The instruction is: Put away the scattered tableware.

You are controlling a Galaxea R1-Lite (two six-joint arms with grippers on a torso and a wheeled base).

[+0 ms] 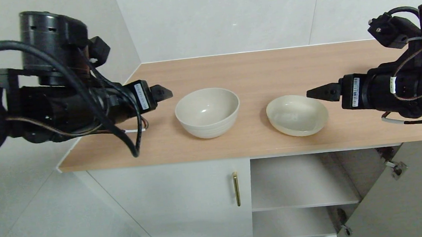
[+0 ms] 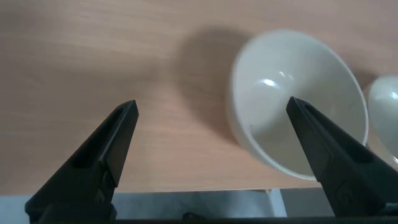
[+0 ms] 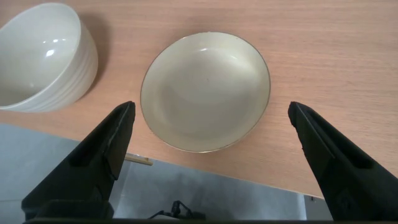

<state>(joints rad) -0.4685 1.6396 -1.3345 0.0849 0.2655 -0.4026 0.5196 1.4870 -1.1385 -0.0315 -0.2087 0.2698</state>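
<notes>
A deep white bowl [image 1: 207, 112] stands upright on the wooden countertop [image 1: 268, 70], near its front edge. To its right lies a shallow cream dish [image 1: 297, 114]. My left gripper [image 1: 163, 93] hovers just left of the deep bowl, above the counter. In the left wrist view its jaws [image 2: 211, 104] are open and empty, with the bowl [image 2: 273, 106] under one finger [image 2: 311, 130]. My right gripper [image 1: 317, 92] hangs over the dish's right rim. It [image 3: 210, 107] is open wide, and the dish [image 3: 205, 90] lies below, between the two fingers, with the deep bowl [image 3: 43, 56] off to one side.
Under the counter, a closed white cabinet door carries a brass handle [image 1: 236, 189]. To its right an open compartment shows two bare shelves [image 1: 300, 202], its door [image 1: 397, 201] swung out. Tiled walls close off the back and left of the counter.
</notes>
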